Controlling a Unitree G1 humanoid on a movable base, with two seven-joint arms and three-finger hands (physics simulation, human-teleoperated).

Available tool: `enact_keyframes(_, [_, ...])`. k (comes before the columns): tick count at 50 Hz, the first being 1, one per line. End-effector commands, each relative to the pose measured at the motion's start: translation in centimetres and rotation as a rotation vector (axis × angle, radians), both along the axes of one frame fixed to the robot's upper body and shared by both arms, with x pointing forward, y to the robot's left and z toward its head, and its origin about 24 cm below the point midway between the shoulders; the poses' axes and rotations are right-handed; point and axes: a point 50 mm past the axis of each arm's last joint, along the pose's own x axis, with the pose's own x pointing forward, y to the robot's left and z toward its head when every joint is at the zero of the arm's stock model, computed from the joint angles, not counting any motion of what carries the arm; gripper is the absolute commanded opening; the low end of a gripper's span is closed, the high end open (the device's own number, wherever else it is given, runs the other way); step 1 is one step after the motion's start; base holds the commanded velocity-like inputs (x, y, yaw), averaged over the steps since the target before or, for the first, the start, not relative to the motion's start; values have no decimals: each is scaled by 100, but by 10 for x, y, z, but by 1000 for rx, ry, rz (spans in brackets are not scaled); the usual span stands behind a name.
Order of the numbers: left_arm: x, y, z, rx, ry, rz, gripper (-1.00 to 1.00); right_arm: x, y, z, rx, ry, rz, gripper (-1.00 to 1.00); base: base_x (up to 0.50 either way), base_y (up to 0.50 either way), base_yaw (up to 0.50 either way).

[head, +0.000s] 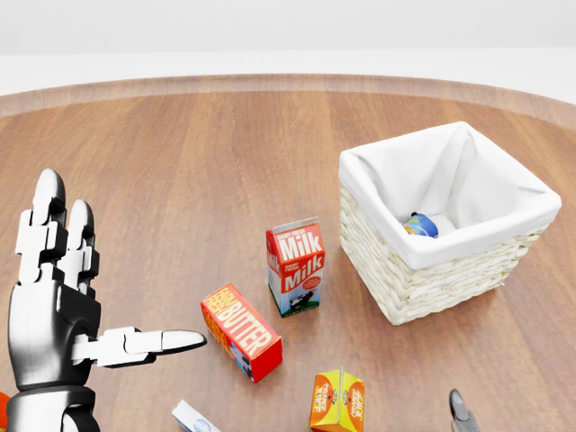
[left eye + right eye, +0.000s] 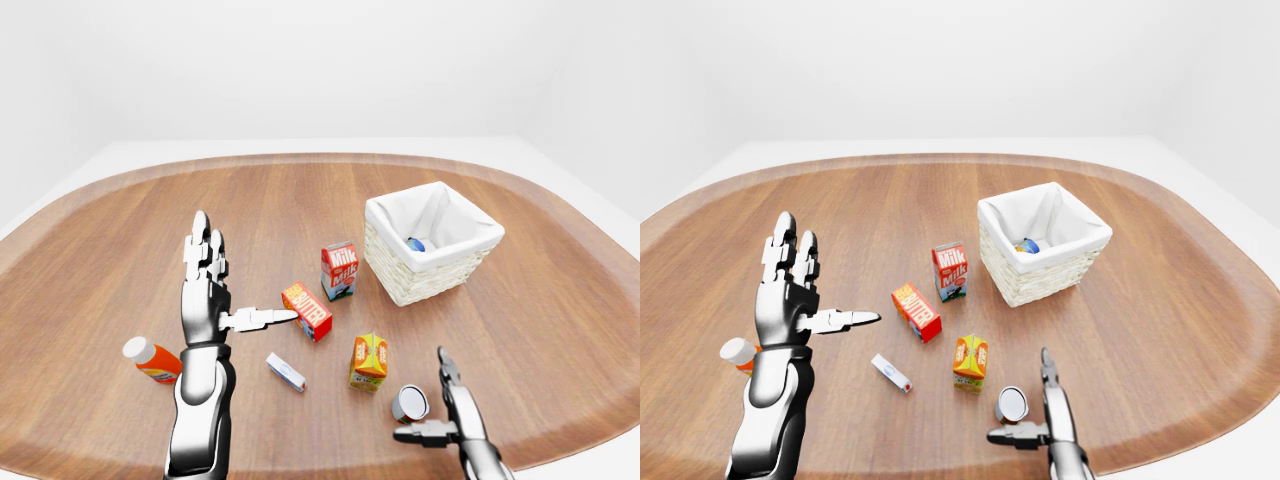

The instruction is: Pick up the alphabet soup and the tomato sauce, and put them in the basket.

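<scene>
- Can (image 2: pixel 410 403), the one left to fetch, stands upright on the worktop (image 2: pixel 120 230) just left of my right hand (image 2: pixel 447 420), its pale round end turned up; I take it for one of the two tins, though I can't read the label.
- Another can (image 1: pixel 420 225) already sits in the basket (image 2: pixel 395 283), which stands well beyond my right hand, up and a little left of it.
- My right hand is open, thumb reaching toward the can, fingers up, not touching it.
- My left hand (image 2: pixel 207 290) is open too, raised, holding nothing, thumb pointing toward the butter box (image 2: pixel 307 311).
- I judge the can stiff, smooth and fairly heavy. Standing upright, it may tip if nudged.
- I'd grip across its curved wall at mid-length, thumb against fingers, not the slick ends.
- The juice carton (image 2: pixel 369 361) stands close, left of the can, so I'd come in from my own side.
</scene>
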Motion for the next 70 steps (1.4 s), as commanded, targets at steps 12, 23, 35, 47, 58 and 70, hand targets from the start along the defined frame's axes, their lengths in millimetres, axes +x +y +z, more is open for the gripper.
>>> enact_keyframes(12, [0, 1, -4, 8, 17, -9, 100, 6, 4, -12, -33, 42, 15, 100, 0, 0, 0])
enact_keyframes(23, [0, 1, -4, 8, 18, -9, 100, 5, 5, -25, -49, 101, 20, 100, 0, 0, 0])
enact_keyframes(35, [0, 1, -4, 8, 18, -9, 100, 4, 7, -28, -67, 118, 31, 4, 0, 0, 0])
enact_keyframes(47, [0, 1, -4, 8, 18, -9, 100, 1, 9, -20, -84, 83, 32, -100, 0, 0, 0])
enact_keyframes(58, [0, 1, -4, 8, 18, -9, 100, -3, 9, -6, -98, 31, 29, -100, 0, 0, 0])
enact_keyframes(70, [0, 1, -4, 8, 18, -8, 100, -14, 3, 29, -94, -88, -6, -100, 0, 0, 0])
